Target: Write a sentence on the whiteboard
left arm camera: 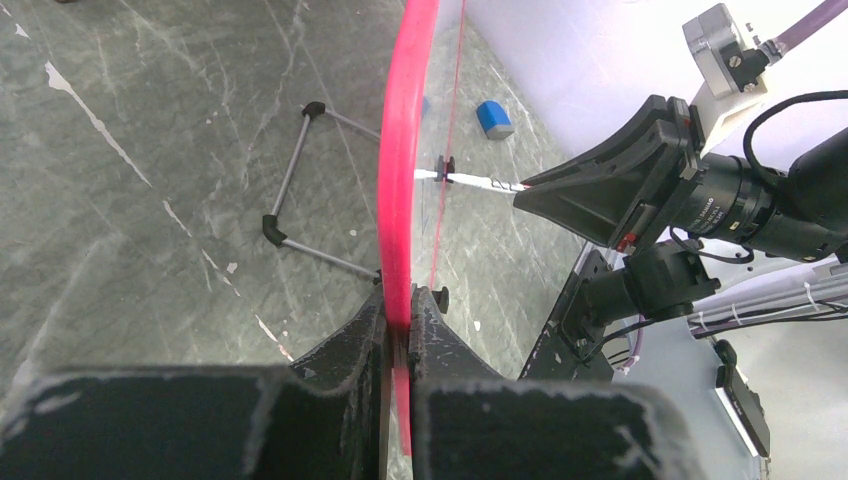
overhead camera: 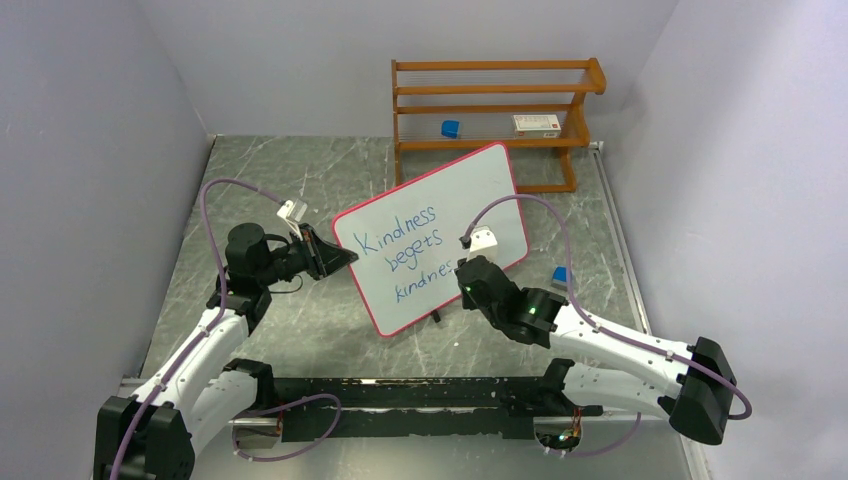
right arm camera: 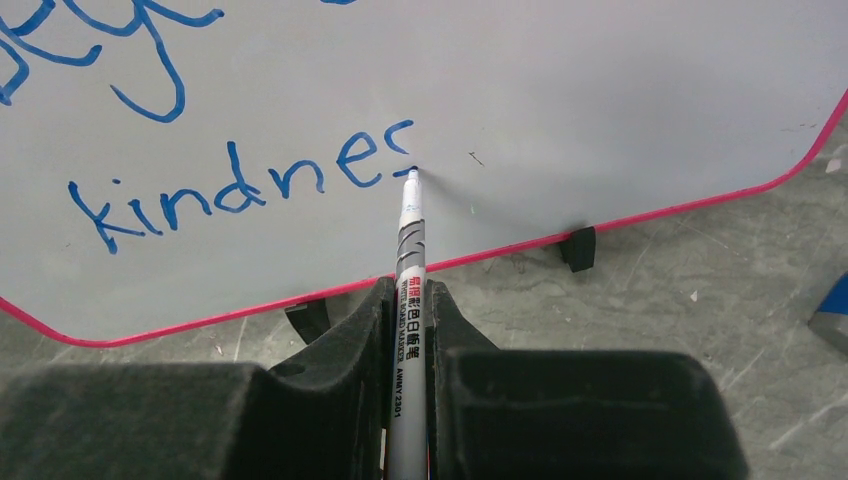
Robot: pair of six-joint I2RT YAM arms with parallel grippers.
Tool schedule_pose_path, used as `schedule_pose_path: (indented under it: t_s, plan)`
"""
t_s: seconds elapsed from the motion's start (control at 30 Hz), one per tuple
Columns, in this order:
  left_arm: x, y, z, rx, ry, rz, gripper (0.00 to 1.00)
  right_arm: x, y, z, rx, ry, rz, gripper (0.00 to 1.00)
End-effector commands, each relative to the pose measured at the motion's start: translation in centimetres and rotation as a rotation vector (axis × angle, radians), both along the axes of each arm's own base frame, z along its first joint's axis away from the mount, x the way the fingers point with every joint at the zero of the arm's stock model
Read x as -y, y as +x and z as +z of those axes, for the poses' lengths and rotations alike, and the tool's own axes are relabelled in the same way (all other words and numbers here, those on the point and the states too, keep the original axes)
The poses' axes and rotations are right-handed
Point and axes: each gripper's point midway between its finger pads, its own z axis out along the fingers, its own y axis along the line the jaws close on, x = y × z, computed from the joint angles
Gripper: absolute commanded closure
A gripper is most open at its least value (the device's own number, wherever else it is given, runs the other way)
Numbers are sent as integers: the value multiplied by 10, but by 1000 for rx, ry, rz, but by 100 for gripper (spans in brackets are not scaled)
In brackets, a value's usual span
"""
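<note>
The whiteboard (overhead camera: 475, 190) stands tilted at mid-table, white with a red-pink rim. The sentence (overhead camera: 400, 245) is in blue cursive: "Kindness", "begets", and a third line that reads "kindnes" (right arm camera: 230, 185). My left gripper (overhead camera: 345, 258) is shut on the board's left edge; in the left wrist view the rim (left arm camera: 405, 150) runs between its jaws (left arm camera: 400, 312). My right gripper (right arm camera: 408, 290) is shut on a white whiteboard marker (right arm camera: 408, 260). The marker's tip touches the board at the unfinished last "s". The right gripper (overhead camera: 466, 268) sits at the board's lower right.
A wooden rack (overhead camera: 490, 100) stands behind the board, with a small blue object (overhead camera: 451, 128) and a white box (overhead camera: 536, 124) on its shelf. A blue eraser (overhead camera: 560, 275) lies by my right arm. The board's wire stand (left arm camera: 300, 190) rests on the marble-patterned table. Walls close in on both sides.
</note>
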Motion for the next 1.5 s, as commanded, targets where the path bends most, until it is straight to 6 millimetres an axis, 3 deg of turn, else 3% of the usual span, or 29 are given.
schedule_pose_path:
  t_s: [0.0,1.17,1.47]
  plan:
    - [-2,7,7,30,19,30,95,5,4,0,26,11,-32,100]
    - [-2,7,6,30,20,30,95,-7,6,14,57,60,14,100]
    - [-3,7,7,31,24,37,95,7,7,21,82,44,-32,100]
